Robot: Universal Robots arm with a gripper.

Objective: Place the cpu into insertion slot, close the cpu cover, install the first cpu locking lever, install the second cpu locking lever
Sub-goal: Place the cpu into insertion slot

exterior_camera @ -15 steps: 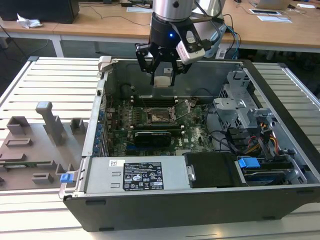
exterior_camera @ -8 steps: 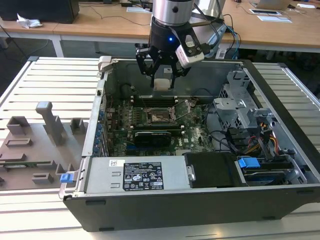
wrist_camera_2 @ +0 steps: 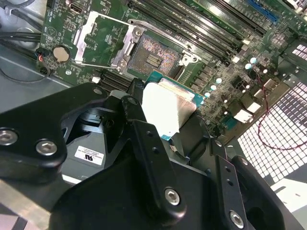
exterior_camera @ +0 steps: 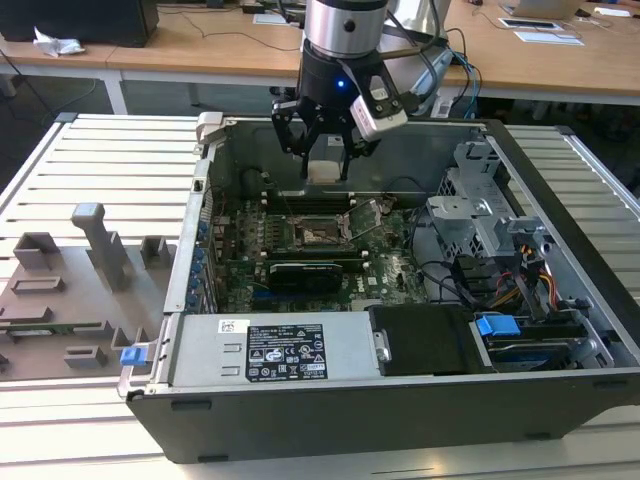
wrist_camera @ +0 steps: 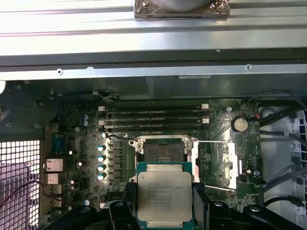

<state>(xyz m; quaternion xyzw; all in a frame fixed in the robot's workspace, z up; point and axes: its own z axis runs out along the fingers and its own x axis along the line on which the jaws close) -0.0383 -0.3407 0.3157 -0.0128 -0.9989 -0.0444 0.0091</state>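
My gripper (exterior_camera: 324,158) hangs inside the open computer case, shut on the cpu (exterior_camera: 325,168), a small square chip with a silvery top and a teal edge. The first wrist view has the cpu (wrist_camera: 164,195) held flat between my black fingers (wrist_camera: 127,203), just short of the insertion slot (wrist_camera: 163,152). That insertion slot (wrist_camera_2: 153,55) lies bare with its brownish pin field exposed. The cpu cover (wrist_camera: 225,162) is swung open to one side of the slot, a grey metal frame lying over the green board. Two thin locking levers (wrist_camera: 213,142) stand released beside it.
Long black memory slots (wrist_camera: 153,120) run along the slot's far side. A long black card (exterior_camera: 305,272) lies in front of the socket. A power-supply box (exterior_camera: 420,340), drive cage (exterior_camera: 480,215) and cables fill the exterior view's right. Grey fixtures (exterior_camera: 95,250) stand outside the case.
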